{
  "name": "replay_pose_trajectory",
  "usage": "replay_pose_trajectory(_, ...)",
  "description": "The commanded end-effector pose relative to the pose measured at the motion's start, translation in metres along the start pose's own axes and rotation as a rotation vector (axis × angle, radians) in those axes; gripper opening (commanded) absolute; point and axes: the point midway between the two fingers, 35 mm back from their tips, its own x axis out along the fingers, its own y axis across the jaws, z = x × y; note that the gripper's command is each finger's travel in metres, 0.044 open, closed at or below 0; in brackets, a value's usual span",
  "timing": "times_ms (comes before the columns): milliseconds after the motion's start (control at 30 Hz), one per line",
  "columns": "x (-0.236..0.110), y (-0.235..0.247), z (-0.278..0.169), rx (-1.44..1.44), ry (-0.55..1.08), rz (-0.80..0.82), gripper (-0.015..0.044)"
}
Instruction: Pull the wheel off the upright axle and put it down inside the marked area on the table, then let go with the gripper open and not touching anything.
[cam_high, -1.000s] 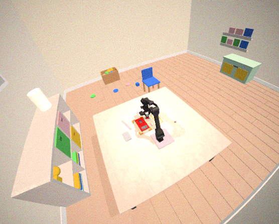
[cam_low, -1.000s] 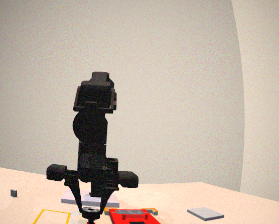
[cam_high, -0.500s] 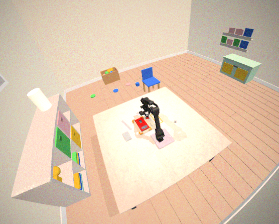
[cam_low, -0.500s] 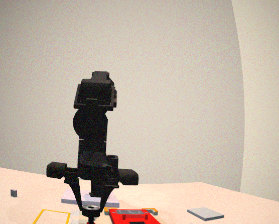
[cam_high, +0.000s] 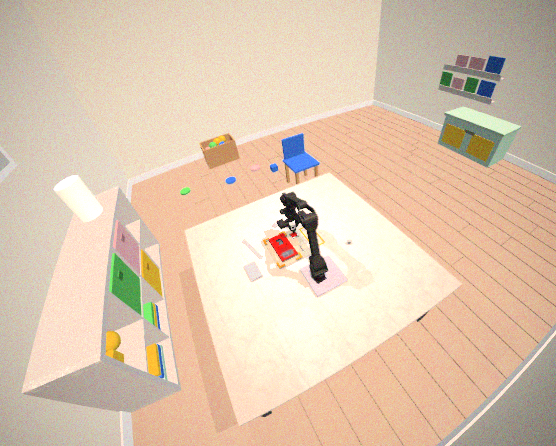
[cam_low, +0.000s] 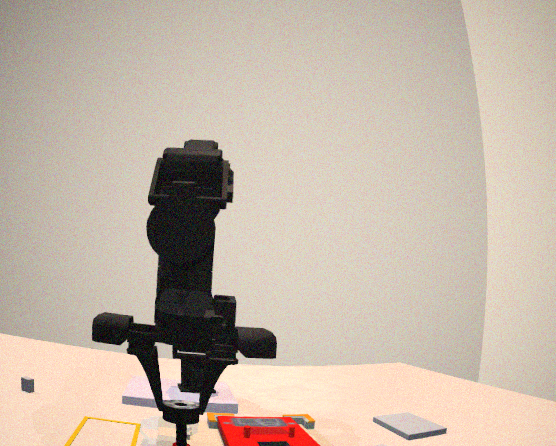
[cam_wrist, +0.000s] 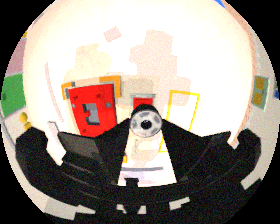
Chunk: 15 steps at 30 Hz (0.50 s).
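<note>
gripper: the gripper (cam_low: 181, 407) points straight down, its two dark fingers (cam_low: 151, 372) slanting inward and clamped on the rim of the wheel (cam_low: 181, 410).
wheel: dark disc with a centre hole, lying flat between the fingertips; in the wrist view it shows as a pale round hub (cam_wrist: 146, 122) dead centre between the jaws.
axle: a thin dark post (cam_low: 181, 431) shows directly under the wheel, with a bit of red at its foot; whether the wheel has come free of its top cannot be told.
marked area: yellow-outlined rectangle (cam_low: 102, 431) on the table, just to the left of the wheel in the exterior view; to the right of it in the wrist view (cam_wrist: 181, 111).
edges nearby: red board (cam_low: 265, 431) with orange corners lies close on the other side of the axle; a pale lilac pad (cam_low: 225, 397) lies behind the gripper.
open room: the strip between the axle and the yellow outline holds only a pale patch; a grey slab (cam_low: 409, 425) lies well off to the right and a small grey cube (cam_low: 27, 384) well off to the left.
arm: the forearm rises nearly upright above the wrist; in the top view the arm (cam_high: 311, 235) leans from its base on the pink pad (cam_high: 334, 281) over toward the red board.
</note>
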Motion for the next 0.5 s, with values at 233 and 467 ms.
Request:
replay_pose_trajectory(233, -0.013, 0.000, 0.001, -0.004, -0.003, 0.003, 0.0000)
replay_pose_trajectory(467, -0.040, 0.000, -0.001, -0.004, -0.003, 0.003, 0.0000)
